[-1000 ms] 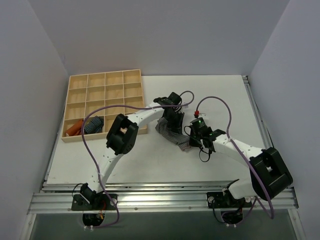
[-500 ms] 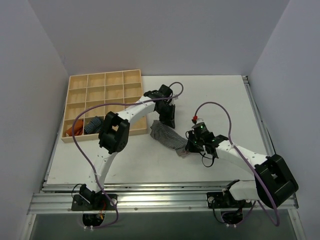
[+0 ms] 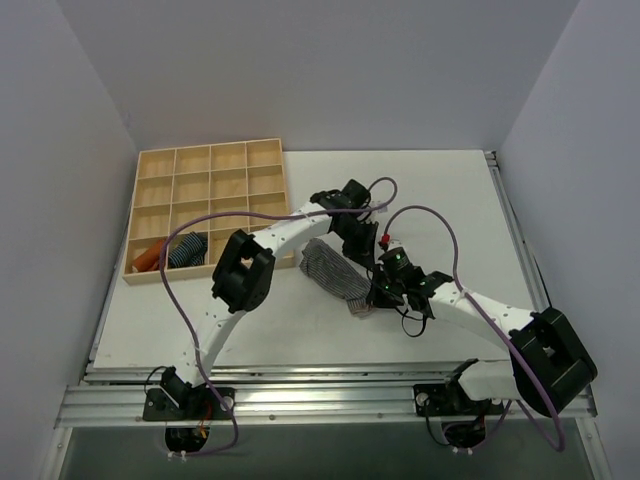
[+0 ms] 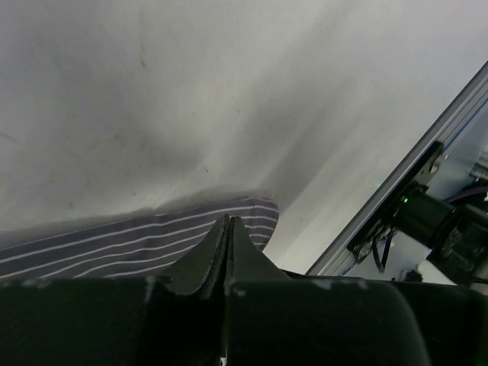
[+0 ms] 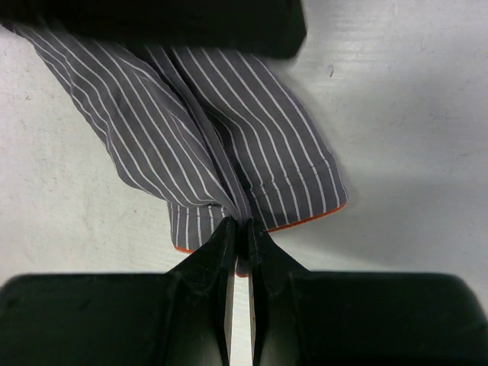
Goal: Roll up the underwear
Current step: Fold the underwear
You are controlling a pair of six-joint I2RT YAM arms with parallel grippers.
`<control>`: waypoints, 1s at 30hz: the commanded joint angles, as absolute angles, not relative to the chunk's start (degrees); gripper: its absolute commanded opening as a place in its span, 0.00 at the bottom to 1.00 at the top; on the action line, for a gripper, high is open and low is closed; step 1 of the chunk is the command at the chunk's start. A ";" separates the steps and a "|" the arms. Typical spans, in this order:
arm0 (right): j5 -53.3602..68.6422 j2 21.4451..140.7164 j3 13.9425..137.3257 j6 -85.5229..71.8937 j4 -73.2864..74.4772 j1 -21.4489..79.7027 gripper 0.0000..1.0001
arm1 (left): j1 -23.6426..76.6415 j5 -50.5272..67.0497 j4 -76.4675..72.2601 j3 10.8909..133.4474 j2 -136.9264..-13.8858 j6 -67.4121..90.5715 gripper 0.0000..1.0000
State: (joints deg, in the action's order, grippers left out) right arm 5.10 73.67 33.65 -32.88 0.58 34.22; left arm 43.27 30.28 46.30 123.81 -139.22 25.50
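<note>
On the middle of the table (image 3: 450, 200) we see the underwear (image 3: 328, 272) lying. Our right gripper (image 5: 238, 225) pinches its near hem, while our left gripper (image 4: 229, 221), jaws pressed together, sits at its far edge.

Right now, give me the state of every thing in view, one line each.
underwear: loose folded band lying on the table, not yet rolled tight.
left gripper: shut, tips at the underwear's edge.
right gripper: shut on the underwear's hem.
wooden divided tray: two near-left compartments filled.
blue striped roll: rolled, in the tray.
orange cloth: bunched, in the next compartment.
</note>
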 commanded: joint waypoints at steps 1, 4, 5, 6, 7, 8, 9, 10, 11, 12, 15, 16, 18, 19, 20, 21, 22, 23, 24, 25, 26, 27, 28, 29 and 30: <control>3.43 72.33 35.33 -33.13 1.94 34.45 0.00 | 44.47 33.84 46.50 120.25 -138.08 22.24 0.02; 3.43 72.25 34.98 -33.48 1.76 34.63 0.00 | 44.56 33.84 43.34 114.27 -135.80 22.76 0.02; 3.51 72.25 34.81 -33.66 1.50 34.63 0.00 | 44.47 33.92 41.59 113.04 -135.27 23.02 0.02; 3.52 72.07 34.63 -33.66 1.41 34.63 0.00 | 44.47 33.84 41.31 111.29 -134.83 23.11 0.02; 3.52 71.90 34.45 -33.75 1.32 34.63 0.00 | 44.56 33.49 41.22 110.83 -134.74 23.12 0.02; 3.25 71.81 34.37 -33.92 1.23 34.63 0.00 | 44.47 33.05 41.48 110.48 -134.82 23.03 0.02; 3.25 71.55 34.28 -34.10 1.23 34.72 0.00 | 44.47 32.09 41.57 109.61 -134.91 22.94 0.02; 3.16 71.54 34.28 -34.10 1.23 34.72 0.00 | 44.47 31.56 41.49 109.25 -135.00 23.03 0.02; 3.16 71.54 34.28 -34.10 1.32 34.63 0.00 | 44.47 30.94 41.22 108.81 -135.17 23.11 0.02; 2.99 71.46 34.45 -34.01 1.41 34.63 0.00 | 44.47 30.50 41.05 108.03 -135.26 23.20 0.02; 1.85 71.37 34.98 -33.40 2.20 34.72 0.00 | 44.65 30.93 39.55 106.53 -135.53 23.73 0.02; 1.41 71.37 35.59 -33.14 2.98 34.72 0.00 | 44.74 30.85 39.46 106.26 -135.61 23.56 0.02; 0.18 71.63 36.30 -32.35 4.21 34.54 0.00 | 45.00 31.02 38.50 104.51 -135.18 23.29 0.02; -0.43 71.80 36.91 -32.17 4.57 34.54 0.00 | 45.00 31.11 38.32 104.07 -134.91 23.12 0.02; -1.83 72.24 37.09 -32.08 4.74 34.45 0.00 | 45.00 31.11 38.15 103.54 -134.83 23.03 0.02; -2.54 72.51 37.18 -31.91 5.01 34.37 0.00 | 45.09 31.03 38.06 103.27 -134.74 22.77 0.02; -2.81 72.77 37.35 -31.90 5.10 34.28 0.00 | 45.00 31.03 38.14 102.75 -134.74 22.68 0.02; -3.16 73.64 37.44 -31.90 5.10 34.19 0.00 | 45.09 31.11 38.06 102.48 -134.56 22.59 0.02; -3.95 73.91 37.62 -31.82 5.27 34.02 0.00 | 45.09 31.20 37.71 102.22 -134.47 22.33 0.02; -4.04 74.26 37.70 -31.64 5.19 33.75 0.00 | 45.00 31.55 37.62 101.87 -134.30 22.24 0.02; -4.13 74.79 37.97 -31.38 4.92 33.66 0.00 | 45.09 31.64 37.53 101.69 -134.38 22.15 0.02; -3.96 75.14 38.14 -31.29 4.49 33.58 0.00 | 45.09 31.81 37.53 101.69 -134.30 22.06 0.02; -4.04 75.67 38.41 -31.20 4.40 33.49 0.01 | 45.09 31.82 37.44 101.52 -134.30 21.89 0.02; -3.96 77.07 39.02 -30.94 4.57 33.40 0.04 | 45.09 31.99 37.53 101.60 -134.30 21.80 0.02; -3.96 77.78 39.28 -30.76 4.74 33.40 0.06 | 45.09 31.99 37.44 101.60 -134.21 21.80 0.02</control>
